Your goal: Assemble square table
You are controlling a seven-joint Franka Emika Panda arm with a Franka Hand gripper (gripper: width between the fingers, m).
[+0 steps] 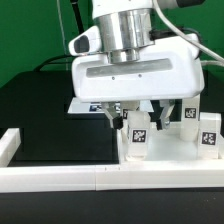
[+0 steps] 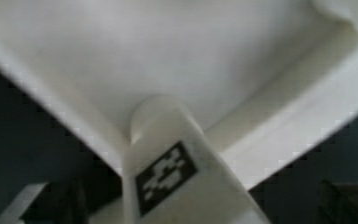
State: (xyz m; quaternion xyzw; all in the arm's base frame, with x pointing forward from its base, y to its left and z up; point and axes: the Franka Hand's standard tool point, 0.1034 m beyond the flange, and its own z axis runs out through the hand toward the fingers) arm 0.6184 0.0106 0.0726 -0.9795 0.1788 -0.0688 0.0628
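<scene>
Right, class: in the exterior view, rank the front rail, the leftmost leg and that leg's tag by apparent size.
Largest to smallest, no ties:
1. front rail
2. leftmost leg
3. tag

Four tagged white legs show in the exterior view: two (image 1: 136,137) under the arm, two (image 1: 188,118) (image 1: 209,135) at the exterior view's right. One gripper (image 1: 133,113). One slab (image 1: 85,106), partly hidden. One rail (image 1: 100,179) in front.

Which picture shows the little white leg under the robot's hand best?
The wrist view. The leg fills the middle, with its black-and-white tag facing the camera. In the exterior view the same leg stands small below the hand, in plain view between the fingers.
</scene>
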